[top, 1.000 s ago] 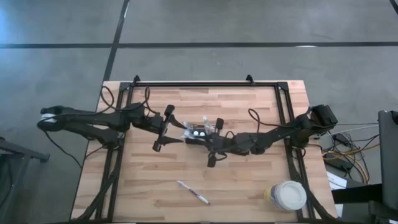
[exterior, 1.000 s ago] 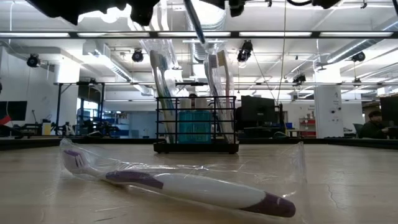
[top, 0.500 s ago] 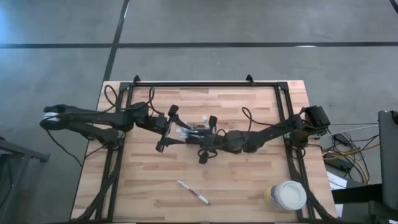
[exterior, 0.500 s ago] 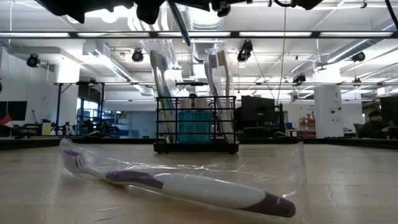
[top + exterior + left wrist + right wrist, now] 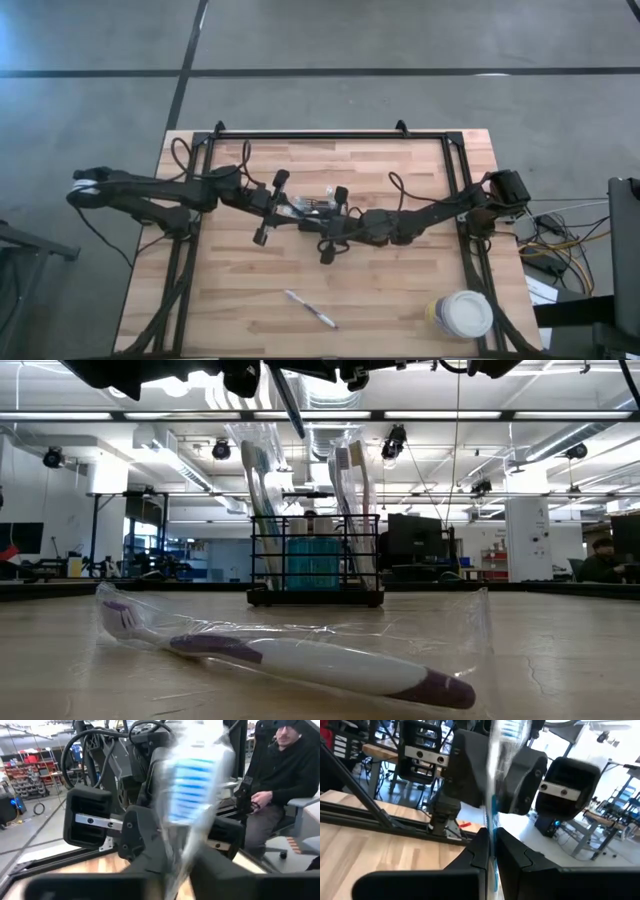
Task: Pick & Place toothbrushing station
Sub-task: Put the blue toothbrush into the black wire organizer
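Black wire mesh makes up the toothbrushing station (image 5: 316, 560), which stands upright near the middle of the table (image 5: 400, 300), with wrapped brushes and a teal cup showing through its bars in the low view. Directly above it, both arms meet over a wrapped toothbrush (image 5: 493, 795) in clear film. The right tool (image 5: 492, 842) is clamped shut on the handle of that brush, its two fingers pressed together around it. The left tool (image 5: 172, 870) faces it from the other side, with the blue-and-white bristle end rising between its fingers; they look to be pinching the brush, though the blur there leaves some doubt.

The step in hand seems to be a handover of the brush above the caddy. To do it well, the right tool should let go only once the left has a firm hold on the shaft rather than on loose film alone, and the brush should stay near upright so it can drop into a compartment.

Further out, another wrapped toothbrush (image 5: 310, 308) lies near the table's front edge, and a round white-lidded tub (image 5: 461, 314) sits at the right front corner.
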`<state>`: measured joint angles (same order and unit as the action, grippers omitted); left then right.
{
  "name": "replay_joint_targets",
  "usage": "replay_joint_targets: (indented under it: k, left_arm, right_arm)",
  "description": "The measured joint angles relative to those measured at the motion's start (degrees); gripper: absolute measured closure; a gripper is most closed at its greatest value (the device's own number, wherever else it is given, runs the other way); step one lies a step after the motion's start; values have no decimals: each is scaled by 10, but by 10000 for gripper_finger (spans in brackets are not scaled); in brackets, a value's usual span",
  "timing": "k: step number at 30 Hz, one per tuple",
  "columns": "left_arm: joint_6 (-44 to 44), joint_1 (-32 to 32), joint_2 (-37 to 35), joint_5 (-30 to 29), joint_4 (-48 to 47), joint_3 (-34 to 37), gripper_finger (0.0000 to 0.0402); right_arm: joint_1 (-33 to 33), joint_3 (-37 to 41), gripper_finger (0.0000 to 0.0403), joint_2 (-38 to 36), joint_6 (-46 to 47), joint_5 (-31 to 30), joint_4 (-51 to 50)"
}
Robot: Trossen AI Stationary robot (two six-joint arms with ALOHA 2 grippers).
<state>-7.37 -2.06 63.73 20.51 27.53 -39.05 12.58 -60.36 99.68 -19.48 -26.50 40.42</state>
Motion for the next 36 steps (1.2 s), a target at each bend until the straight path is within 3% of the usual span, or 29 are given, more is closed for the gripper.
replay_joint_targets:
  k: [3, 8, 14, 21, 24, 28, 33, 36]
  left_arm:
    - [-14, 0, 3, -4, 5, 0, 383]
    - [-8, 0, 1, -4, 0, 0, 380]
    - [-3, 1, -19, 0, -12, 0, 385]
    - [-21, 1, -113, -11, -107, 1, 385]
    - [-48, -1, -178, -34, -195, 1, 385]
    - [-74, -1, -260, -76, -297, 4, 385]
    - [-76, -2, -342, -102, -311, 38, 385]
    - [-73, -1, -371, -112, -311, 64, 385]
  right_arm:
    - [0, 0, 390, 0, 6, 0, -1]
    - [0, 0, 370, 0, 2, 14, -9]
    - [3, 1, 298, -15, 2, 26, -13]
    - [19, 15, 246, -90, 11, -12, -92]
    - [28, 38, 259, -150, 17, -15, -148]
    - [33, 86, 308, -255, 40, 33, -213]
    - [33, 179, 383, -391, 79, 79, -229]
    - [33, 248, 390, -473, 102, 82, -211]
